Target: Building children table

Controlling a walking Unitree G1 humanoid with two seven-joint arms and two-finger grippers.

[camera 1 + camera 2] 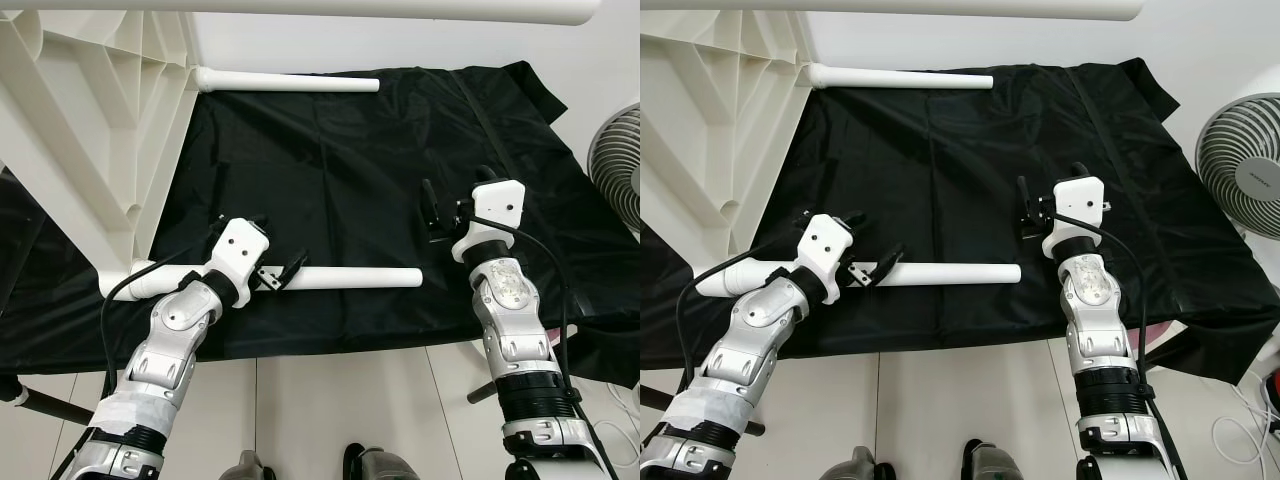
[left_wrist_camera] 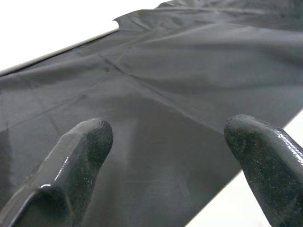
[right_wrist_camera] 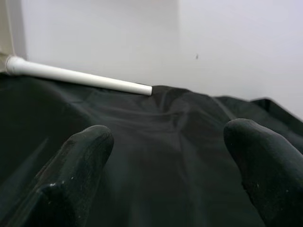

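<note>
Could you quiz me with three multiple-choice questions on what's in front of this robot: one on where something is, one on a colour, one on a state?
1. Where is the near table leg?
A) on the fan
B) on the black cloth, by the left gripper
C) in the right gripper

2. What colour is the far table leg?
A) white
B) red
C) blue

3. How is the right gripper?
A) shut on a leg
B) open, holding nothing
C) shut on cloth

Answers: 1 B, the leg rests on the cloth beside that gripper; 2 A, it is plainly white; 3 B, its fingers stand apart over bare cloth.
</note>
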